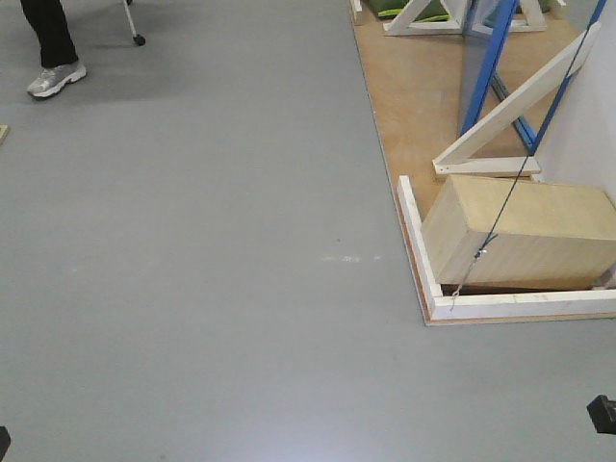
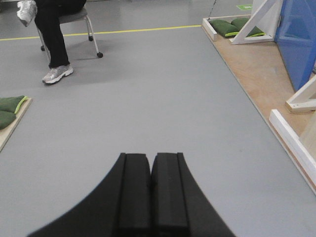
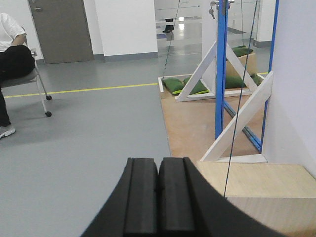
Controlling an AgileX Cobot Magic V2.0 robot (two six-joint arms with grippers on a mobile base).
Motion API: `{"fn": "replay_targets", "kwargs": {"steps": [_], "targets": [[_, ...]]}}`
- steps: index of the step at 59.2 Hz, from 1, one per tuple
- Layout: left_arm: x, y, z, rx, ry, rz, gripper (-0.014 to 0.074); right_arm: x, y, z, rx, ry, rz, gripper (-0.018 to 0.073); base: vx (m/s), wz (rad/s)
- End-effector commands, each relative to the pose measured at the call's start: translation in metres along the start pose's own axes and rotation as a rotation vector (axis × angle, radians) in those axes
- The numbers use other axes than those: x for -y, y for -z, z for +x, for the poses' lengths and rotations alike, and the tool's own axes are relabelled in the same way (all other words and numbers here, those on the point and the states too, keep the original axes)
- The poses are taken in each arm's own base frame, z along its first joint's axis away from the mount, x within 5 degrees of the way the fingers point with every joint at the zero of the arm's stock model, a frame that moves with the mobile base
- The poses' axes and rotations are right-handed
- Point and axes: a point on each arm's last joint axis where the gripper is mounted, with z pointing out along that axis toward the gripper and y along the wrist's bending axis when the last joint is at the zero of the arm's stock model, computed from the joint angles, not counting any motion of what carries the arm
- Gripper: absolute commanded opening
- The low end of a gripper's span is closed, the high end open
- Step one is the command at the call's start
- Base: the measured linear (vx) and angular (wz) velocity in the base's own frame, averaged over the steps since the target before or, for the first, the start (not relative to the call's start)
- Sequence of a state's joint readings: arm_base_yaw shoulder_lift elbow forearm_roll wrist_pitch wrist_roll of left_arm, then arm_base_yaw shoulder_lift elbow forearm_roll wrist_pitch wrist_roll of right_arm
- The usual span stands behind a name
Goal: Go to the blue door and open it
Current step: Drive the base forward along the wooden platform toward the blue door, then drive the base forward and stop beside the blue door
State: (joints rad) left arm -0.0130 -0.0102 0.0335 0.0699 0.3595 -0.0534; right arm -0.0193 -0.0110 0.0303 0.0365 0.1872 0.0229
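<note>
Here, the left end effector [image 2: 150, 162] and right end effector [image 3: 158, 165] are each fully closed, empty.

The blue door [image 1: 490, 60] stands on a wooden platform [image 1: 412, 89] (box [image 1: 520, 231] nearby).

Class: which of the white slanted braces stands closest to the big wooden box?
The near brace, its foot beside the box; the other stands far behind, by the green bags.

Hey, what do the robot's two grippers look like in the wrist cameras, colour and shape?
The left gripper and right gripper look alike. Both are matte black, each with two flat rectangular finger pads flanked by outward-curving black sides. No cables, markings or labels show.
</note>
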Motion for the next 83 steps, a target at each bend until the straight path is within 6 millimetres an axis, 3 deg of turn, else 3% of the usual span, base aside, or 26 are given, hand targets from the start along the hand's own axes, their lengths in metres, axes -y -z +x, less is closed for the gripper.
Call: {"fn": "replay_targets", "kwargs": {"steps": [1, 83], "targets": [[0.0002, 0.0058, -0.0176, 0.136, 0.007, 0.005, 0.0071, 0.0, 0.0008, -0.0056, 0.089, 0.005, -0.002, -0.0004, 0.46, -0.04], [0.0002, 0.0056, -0.0178, 0.132, 0.007, 0.005, 0.0071, -0.0001, 0.0006, -0.0055, 0.087, 0.005, -0.003, -0.0004, 0.46, -0.01]]}}
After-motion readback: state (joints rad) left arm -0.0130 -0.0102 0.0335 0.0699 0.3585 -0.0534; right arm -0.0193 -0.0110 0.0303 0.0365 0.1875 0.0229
